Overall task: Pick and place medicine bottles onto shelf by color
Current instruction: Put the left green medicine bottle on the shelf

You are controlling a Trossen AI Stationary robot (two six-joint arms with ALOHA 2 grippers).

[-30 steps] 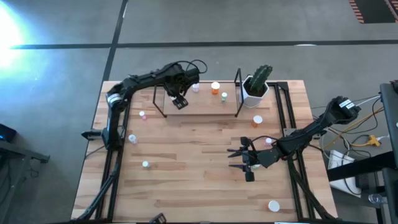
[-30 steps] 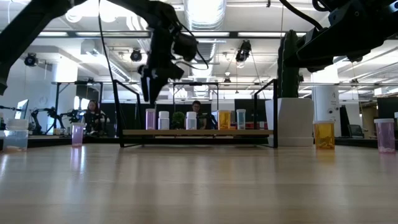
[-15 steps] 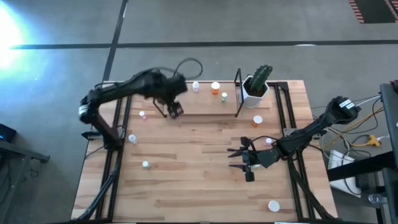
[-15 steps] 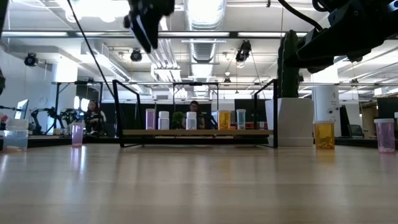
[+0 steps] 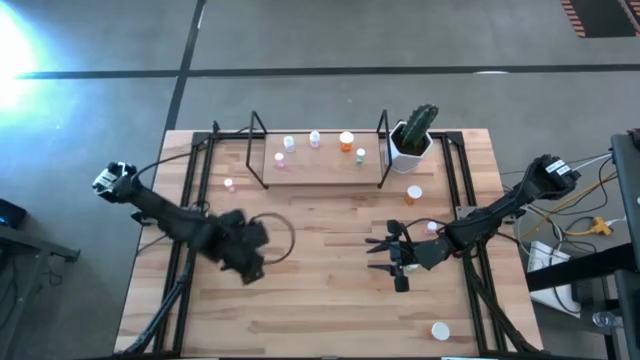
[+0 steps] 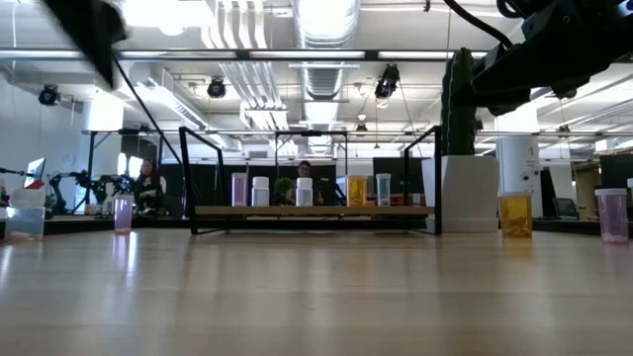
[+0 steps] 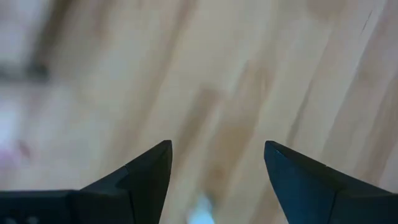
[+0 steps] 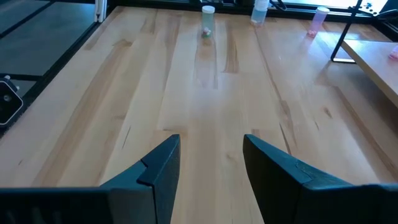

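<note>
The left gripper (image 5: 248,262) hangs open and empty over the front-left table (image 5: 320,320), near a green bottle (image 8: 207,30); it should come straight down with the fingers either side of the cap. The right gripper (image 5: 385,251) waits, open and empty. Five bottles stand on the shelf (image 5: 320,172).

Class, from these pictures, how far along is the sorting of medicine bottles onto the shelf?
Done: five bottles stand on the shelf, one of them orange. In hand: nothing; left gripper and right gripper are both open and empty. Left: loose bottles on the table, such as an orange one by the cactus pot and a pink one beside the shelf.
</note>
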